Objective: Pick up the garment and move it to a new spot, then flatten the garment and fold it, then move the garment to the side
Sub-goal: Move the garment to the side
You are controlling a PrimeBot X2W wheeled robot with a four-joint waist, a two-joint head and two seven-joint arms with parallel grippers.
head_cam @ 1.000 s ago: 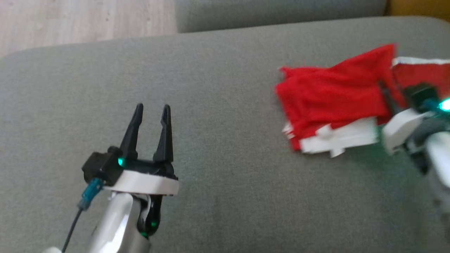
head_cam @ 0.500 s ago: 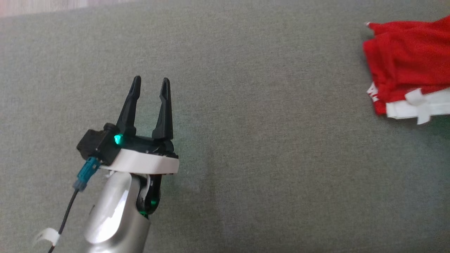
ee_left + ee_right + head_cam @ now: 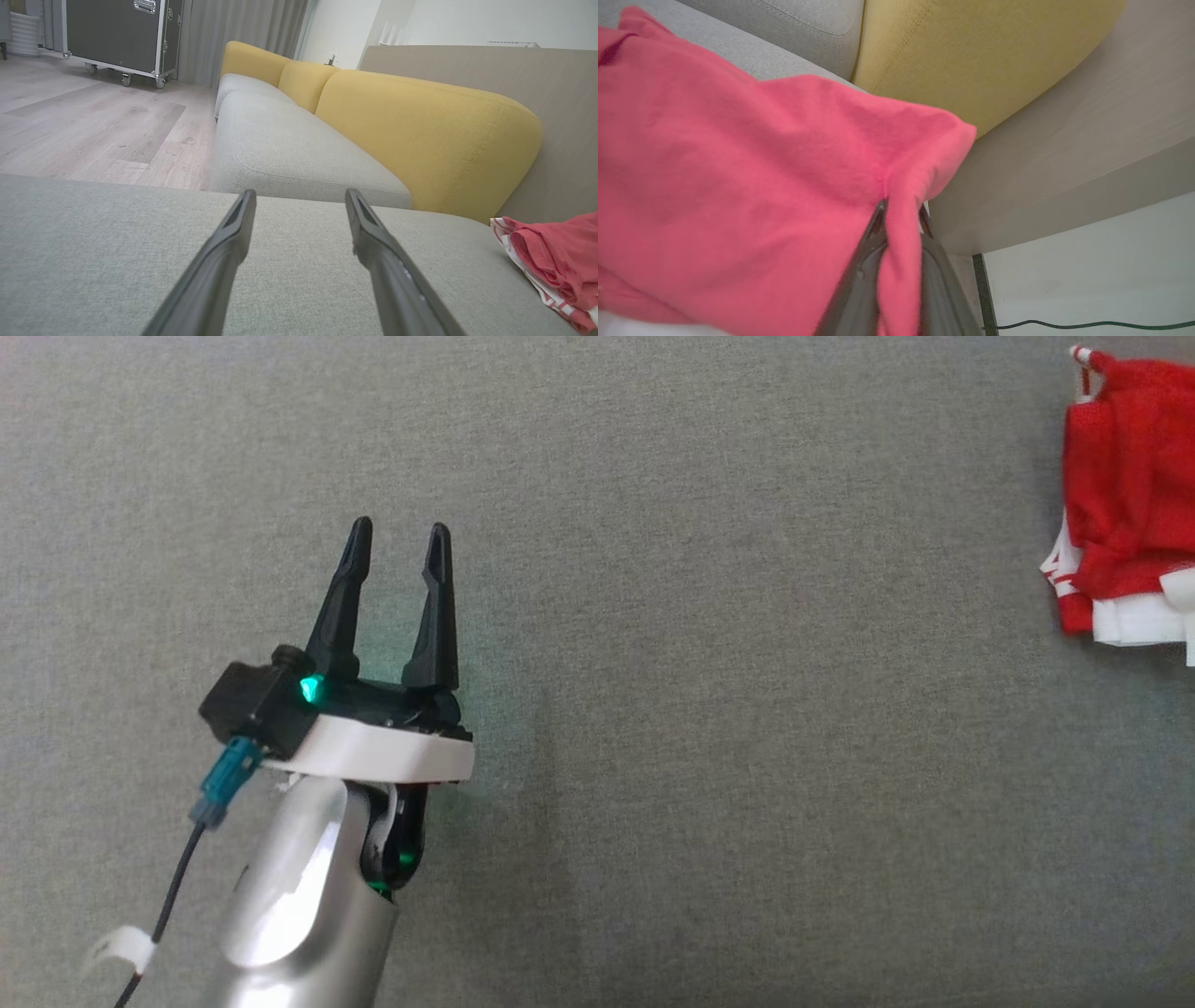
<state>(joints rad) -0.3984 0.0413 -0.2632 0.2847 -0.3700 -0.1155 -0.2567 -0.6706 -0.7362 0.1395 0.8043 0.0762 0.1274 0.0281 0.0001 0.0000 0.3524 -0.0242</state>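
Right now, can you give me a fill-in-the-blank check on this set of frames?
The left hand is ____, holding nothing.
The right hand pinches a fold of the ____-and-white garment.
The sofa backrest behind the grey seat cushion is ____.
Missing words: open; red; yellow.

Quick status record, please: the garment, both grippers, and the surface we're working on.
garment: red and white, bunched in layers, at the head view's right edge
left gripper: open, empty, over bare cushion, well apart from the garment
right gripper: shut on a fold of the garment
surface: grey seat cushion, with the yellow backrest behind it
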